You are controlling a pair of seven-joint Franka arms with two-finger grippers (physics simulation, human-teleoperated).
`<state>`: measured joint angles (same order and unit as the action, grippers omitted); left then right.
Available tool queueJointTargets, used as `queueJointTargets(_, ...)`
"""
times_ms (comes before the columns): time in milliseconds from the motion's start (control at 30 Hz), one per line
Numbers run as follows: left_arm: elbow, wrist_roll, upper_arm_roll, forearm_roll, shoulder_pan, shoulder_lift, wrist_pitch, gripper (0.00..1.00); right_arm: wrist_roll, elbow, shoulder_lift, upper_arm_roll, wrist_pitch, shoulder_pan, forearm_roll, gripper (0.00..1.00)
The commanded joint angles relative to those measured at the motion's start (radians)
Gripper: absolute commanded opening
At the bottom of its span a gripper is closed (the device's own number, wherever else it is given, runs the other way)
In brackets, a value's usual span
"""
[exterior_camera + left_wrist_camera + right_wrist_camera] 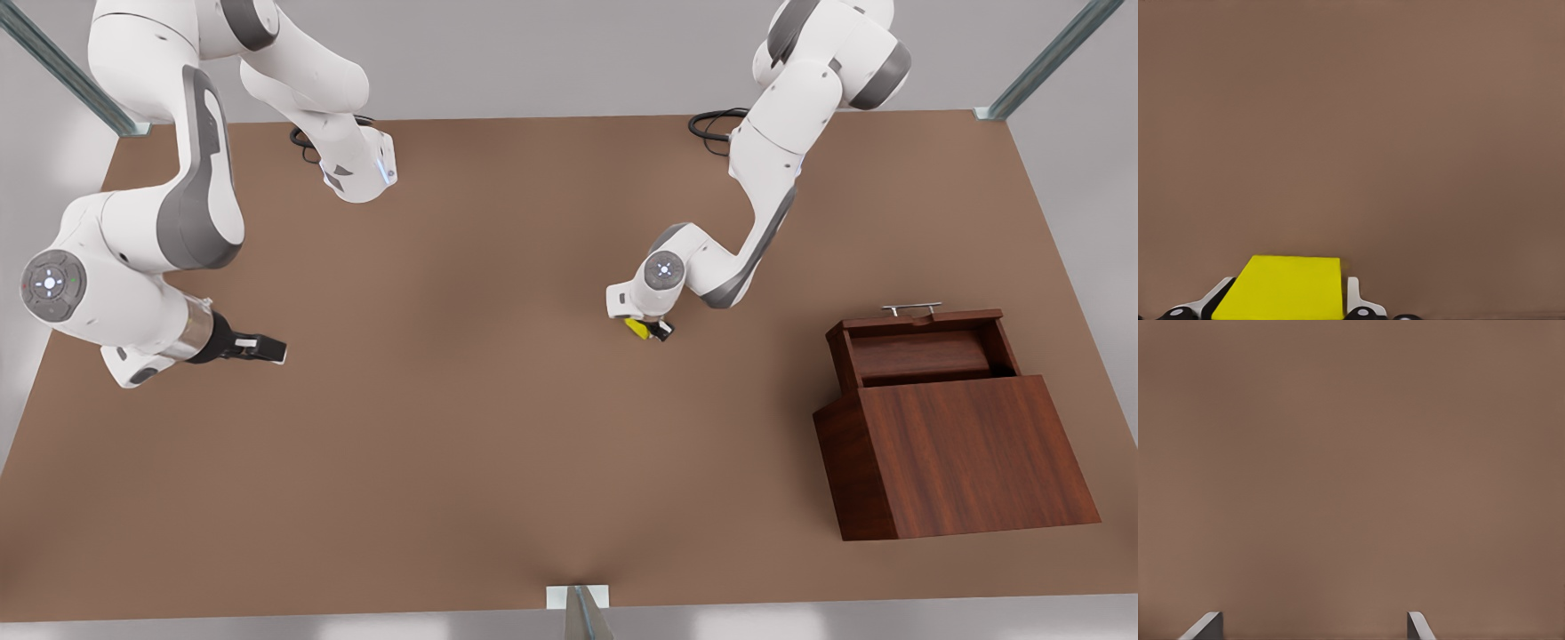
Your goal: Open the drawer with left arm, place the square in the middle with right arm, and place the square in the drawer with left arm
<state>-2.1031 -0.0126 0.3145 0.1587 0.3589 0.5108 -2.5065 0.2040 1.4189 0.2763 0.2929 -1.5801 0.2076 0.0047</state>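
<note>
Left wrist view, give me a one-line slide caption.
Left gripper with its fingers around the yellow square above bare brown tabletop.

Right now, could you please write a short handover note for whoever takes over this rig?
Left gripper: near the table's middle, fingers either side of the yellow square; a firm grip cannot be confirmed.
Right gripper: open, empty, waiting at the front view's left.
Drawer: pulled open, inside bare, at the front view's right.
Done: drawer opened; square brought to the middle.
Left: the left arm carries the square to the drawer and releases it inside.
</note>
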Motion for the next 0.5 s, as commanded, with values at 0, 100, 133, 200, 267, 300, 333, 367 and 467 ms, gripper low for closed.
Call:
queueJointTargets(0,-0.001,0.008,0.0,0.015,0.002,0.0,0.002,0.83,0.0,0.0,0.001,0.0,0.0,-0.001,0.001,1.0)
queueJointTargets(100,-0.002,0.022,0.0,0.016,0.0,0.0,0.008,0.84,-0.005,0.0,0.0,0.0,0.003,0.003,0.001,1.0)
queueJointTargets(133,-0.002,0.019,0.0,0.016,0.0,0.0,0.014,0.84,-0.006,0.0,0.0,0.0,0.005,0.003,0.001,1.0)
queueJointTargets(200,-0.003,0.009,0.0,0.015,0.0,0.003,0.023,0.84,-0.008,0.0,0.0,0.0,0.005,0.003,0.001,1.0)
queueJointTargets(267,-0.023,0.003,0.0,0.015,0.0,-0.005,0.021,0.84,-0.008,0.002,0.0,0.0,0.006,0.004,0.001,1.0)
queueJointTargets(300,-0.023,0.003,0.0,0.015,0.0,-0.003,0.017,0.84,-0.008,0.002,0.0,0.0,0.006,0.004,0.001,1.0)
queueJointTargets(333,-0.025,0.003,0.0,0.015,0.002,-0.002,0.012,0.84,-0.008,0.002,0.0,0.0,0.006,0.003,0.001,1.0)
queueJointTargets(367,-0.025,0.002,0.0,0.015,0.002,-0.002,0.012,0.84,-0.008,0.002,0.0,0.0,0.006,0.004,0.001,1.0)
queueJointTargets(467,-0.023,0.002,0.0,0.015,0.0,0.0,0.009,0.76,-0.008,0.002,0.001,0.0,0.005,0.003,0.001,1.0)
